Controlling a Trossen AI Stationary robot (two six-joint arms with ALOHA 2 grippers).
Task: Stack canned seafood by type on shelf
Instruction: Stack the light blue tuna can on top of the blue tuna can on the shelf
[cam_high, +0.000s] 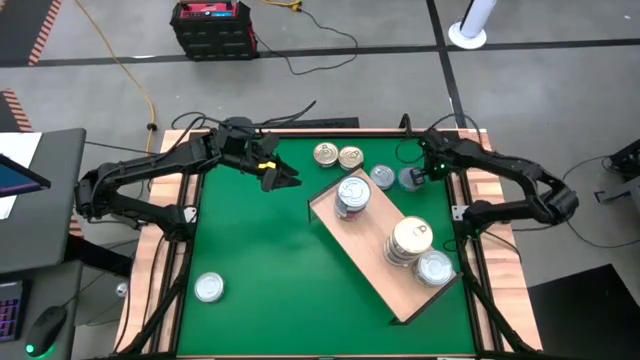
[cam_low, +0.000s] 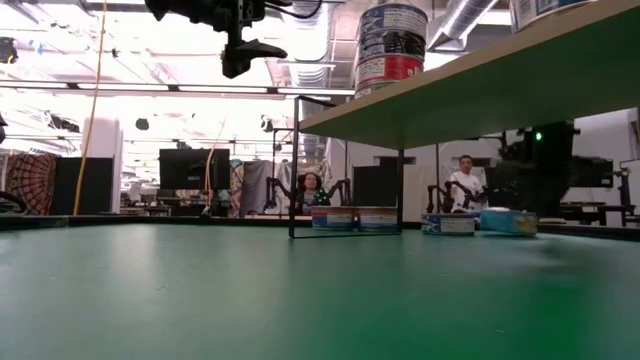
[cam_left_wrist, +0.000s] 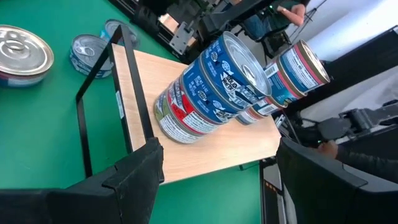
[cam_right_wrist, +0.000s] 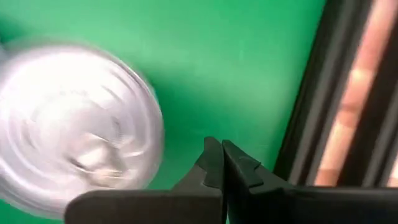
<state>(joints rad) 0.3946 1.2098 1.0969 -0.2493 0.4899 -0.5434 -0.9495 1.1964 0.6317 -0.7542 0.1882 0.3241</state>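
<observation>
Partly done, by judgement. Three stacks of tins are seen on the shelf (cam_high: 372, 262): one at its far end (cam_high: 352, 196), one taller (cam_high: 409, 241), one low (cam_high: 434, 268). Four tins (cam_high: 352, 157) lie behind the shelf on the desk (cam_high: 270, 270); one (cam_high: 208, 288) sits well apart, near-left. Left claw (cam_high: 285, 177) hangs empty, fingers apart. Right claw (cam_right_wrist: 222, 163), fingers together, is held beside a loose tin (cam_right_wrist: 71, 127), nothing gripped.
</observation>
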